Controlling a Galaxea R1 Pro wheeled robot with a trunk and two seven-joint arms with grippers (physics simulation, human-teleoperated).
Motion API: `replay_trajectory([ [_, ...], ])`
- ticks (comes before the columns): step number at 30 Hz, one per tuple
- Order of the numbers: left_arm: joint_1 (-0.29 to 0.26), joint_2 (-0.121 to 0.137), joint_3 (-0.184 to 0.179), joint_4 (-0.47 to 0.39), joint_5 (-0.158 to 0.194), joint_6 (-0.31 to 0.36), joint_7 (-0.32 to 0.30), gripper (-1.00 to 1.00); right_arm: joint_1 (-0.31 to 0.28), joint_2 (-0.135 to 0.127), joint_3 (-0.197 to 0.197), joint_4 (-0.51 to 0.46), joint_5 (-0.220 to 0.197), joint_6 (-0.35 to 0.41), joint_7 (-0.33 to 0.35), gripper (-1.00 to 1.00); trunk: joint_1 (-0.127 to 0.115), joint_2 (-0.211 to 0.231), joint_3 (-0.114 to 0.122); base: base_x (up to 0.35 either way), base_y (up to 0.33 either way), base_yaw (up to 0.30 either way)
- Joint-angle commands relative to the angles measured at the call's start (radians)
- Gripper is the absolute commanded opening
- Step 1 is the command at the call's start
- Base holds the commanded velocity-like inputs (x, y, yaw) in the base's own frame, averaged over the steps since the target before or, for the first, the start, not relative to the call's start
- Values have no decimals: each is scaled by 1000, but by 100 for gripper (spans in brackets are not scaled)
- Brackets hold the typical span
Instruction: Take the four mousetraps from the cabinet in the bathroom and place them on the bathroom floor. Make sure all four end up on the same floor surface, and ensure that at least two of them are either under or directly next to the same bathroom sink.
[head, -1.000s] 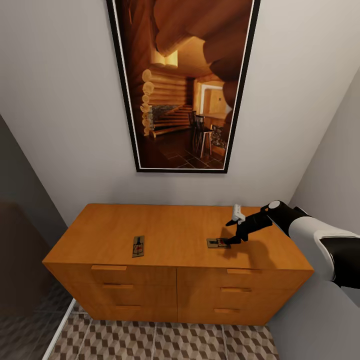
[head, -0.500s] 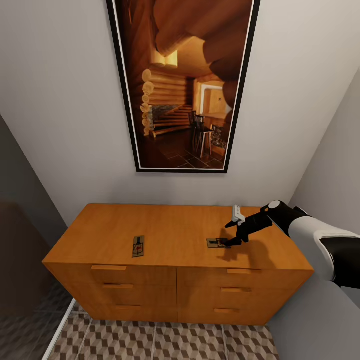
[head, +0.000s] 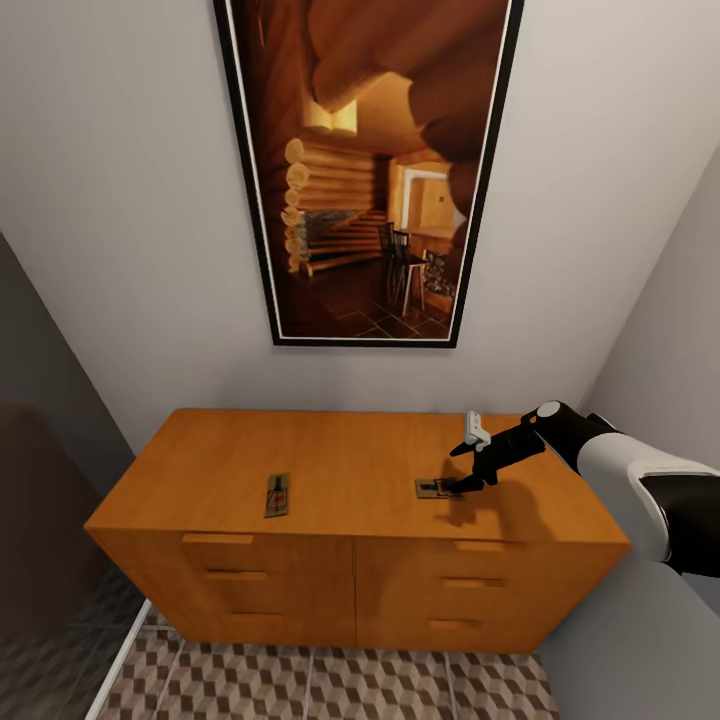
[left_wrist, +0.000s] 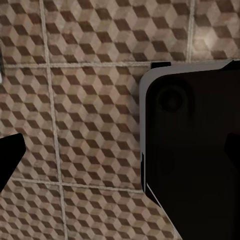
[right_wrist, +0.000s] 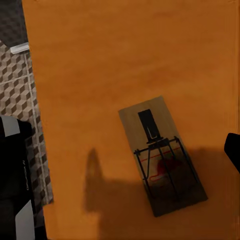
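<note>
Here, right pincer (head: 462, 487) over mousetrap (head: 437, 488), cabinet (head: 350, 470)

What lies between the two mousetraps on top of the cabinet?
In the head view, only bare wood of the cabinet top lies between the left mousetrap and the right mousetrap, which sits at the right gripper.

A smooth, satin wood finish is shown on the wide orange-brown wooden cabinet (head: 350, 470). Matt tan wood and dark wire are seen on the small flat mousetrap (right_wrist: 162, 155). The cube-patterned brown tiled floor (left_wrist: 85, 120) is rendered matt, with pale grout.
</note>
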Motion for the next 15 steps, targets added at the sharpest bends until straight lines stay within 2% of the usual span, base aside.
replay_trajectory([
  [1, -2, -1, -9, 4, 8, -6, 0, 100, -1, 0, 8, 0, -3, -10, 1, 100, 1, -2, -2, 155, 89, 0],
  [6, -2, -1, -9, 4, 8, -6, 0, 100, -1, -1, 8, 0, -3, -10, 0, 100, 1, -2, -2, 145, 95, 0],
  [15, -2, -1, -9, 4, 8, -6, 0, 100, -1, -4, 8, 0, -3, -10, 1, 100, 1, -2, -2, 31, 21, 0],
])
